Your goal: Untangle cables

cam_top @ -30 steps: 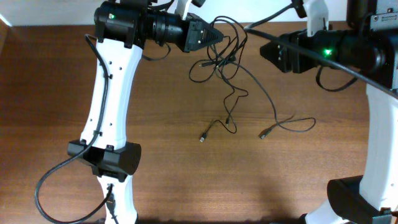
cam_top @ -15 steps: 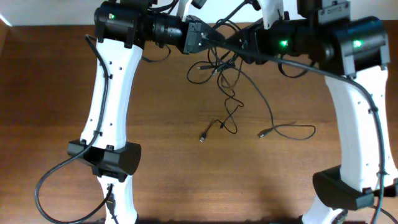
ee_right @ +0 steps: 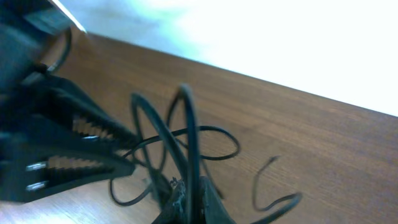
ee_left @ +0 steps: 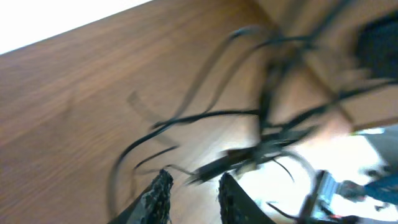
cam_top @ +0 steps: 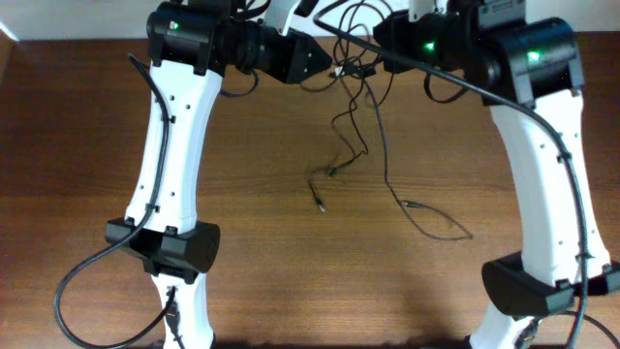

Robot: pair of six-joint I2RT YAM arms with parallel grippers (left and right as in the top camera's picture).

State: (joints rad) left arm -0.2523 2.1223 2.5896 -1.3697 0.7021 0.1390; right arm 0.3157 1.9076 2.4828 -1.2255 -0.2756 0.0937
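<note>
The cables (cam_top: 351, 68) are bunched high at the table's far edge, between my two grippers. Thin strands hang down from there, ending at a small plug (cam_top: 320, 204) and a loop (cam_top: 448, 228) on the wood. My right gripper (cam_top: 376, 44) is shut on a black cable (ee_right: 189, 124) that rises straight out of its jaws (ee_right: 190, 180), with loops around it. My left gripper (cam_top: 325, 60) stands open. In the left wrist view its fingertips (ee_left: 193, 180) are apart with nothing between them, and the blurred tangle (ee_left: 267, 134) sits just beyond. The right wrist view also shows the left gripper's fingers (ee_right: 81, 149).
The white left arm (cam_top: 170, 145) and right arm (cam_top: 533, 165) stand along both sides of the brown wooden table (cam_top: 291, 281). The table's far edge (cam_top: 87, 39) and a white wall lie right behind the grippers.
My right gripper swung in from the right and shut on the bunch. My left gripper opened and released the cables. The loose ends slid across the table.
</note>
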